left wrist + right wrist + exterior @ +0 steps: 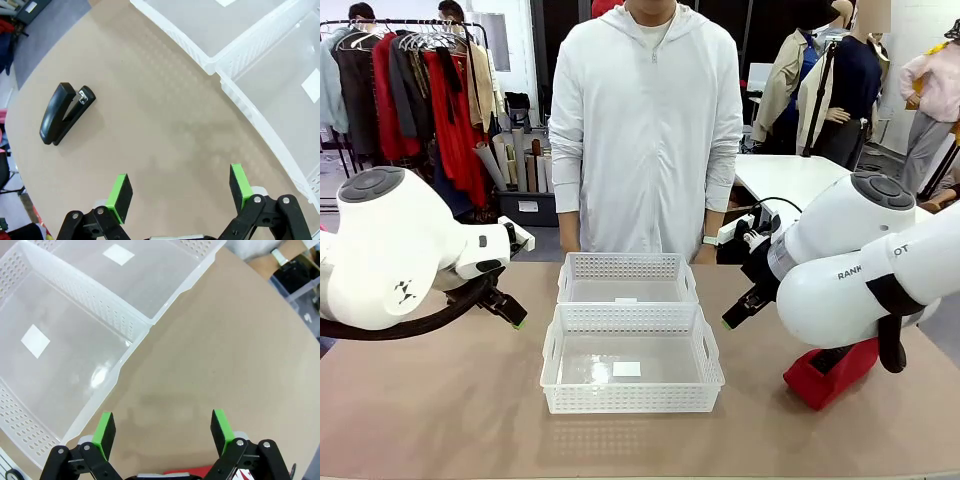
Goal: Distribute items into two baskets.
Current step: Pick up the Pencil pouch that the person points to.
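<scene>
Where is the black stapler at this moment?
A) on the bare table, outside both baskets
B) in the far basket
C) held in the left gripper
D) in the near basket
A: the left wrist view shows the stapler lying on the table, apart from the baskets and beyond the open, empty left gripper.

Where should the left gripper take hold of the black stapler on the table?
Mid-body of the stapler, coming straight down from above, jaws across its narrow width: it lies long and slim, with bare table along both long sides.
</scene>
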You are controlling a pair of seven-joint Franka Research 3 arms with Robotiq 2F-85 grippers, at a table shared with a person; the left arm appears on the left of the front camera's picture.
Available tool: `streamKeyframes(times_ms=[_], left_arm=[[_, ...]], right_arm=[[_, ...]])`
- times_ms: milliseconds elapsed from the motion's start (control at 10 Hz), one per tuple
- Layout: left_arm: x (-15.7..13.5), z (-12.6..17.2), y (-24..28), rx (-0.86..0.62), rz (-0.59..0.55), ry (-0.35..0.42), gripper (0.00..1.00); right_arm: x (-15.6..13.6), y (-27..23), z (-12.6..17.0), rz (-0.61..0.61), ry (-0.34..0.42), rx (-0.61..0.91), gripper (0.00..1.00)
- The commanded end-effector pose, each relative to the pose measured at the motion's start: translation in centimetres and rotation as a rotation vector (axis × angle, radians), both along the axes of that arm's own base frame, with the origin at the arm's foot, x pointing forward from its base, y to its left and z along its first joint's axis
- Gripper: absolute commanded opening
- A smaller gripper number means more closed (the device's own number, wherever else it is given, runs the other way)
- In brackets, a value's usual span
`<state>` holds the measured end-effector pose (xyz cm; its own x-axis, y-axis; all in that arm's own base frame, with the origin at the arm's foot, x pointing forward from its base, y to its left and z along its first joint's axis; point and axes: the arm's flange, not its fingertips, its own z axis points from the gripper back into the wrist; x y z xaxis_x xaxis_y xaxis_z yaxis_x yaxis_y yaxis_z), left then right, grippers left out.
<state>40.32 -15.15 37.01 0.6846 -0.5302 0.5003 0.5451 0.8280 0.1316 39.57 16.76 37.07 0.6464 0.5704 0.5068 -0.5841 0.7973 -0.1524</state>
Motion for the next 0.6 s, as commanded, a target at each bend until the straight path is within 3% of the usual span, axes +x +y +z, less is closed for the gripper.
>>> streamKeyframes(times_ms=[0,300,500], left_arm=[[0.0,0.0,0.0,0.0,0.0,0.0,1.0],[0.0,0.0,0.0,0.0,0.0,0.0,1.0],[-0.1,1.9,1.4,-0.065,0.042,0.001,1.0]], right_arm=[[0.0,0.0,0.0,0.0,0.0,0.0,1.0],[0.0,0.0,0.0,0.0,0.0,0.0,1.0],[0.4,-0.8,0.9,0.011,0.008,0.016,1.0]])
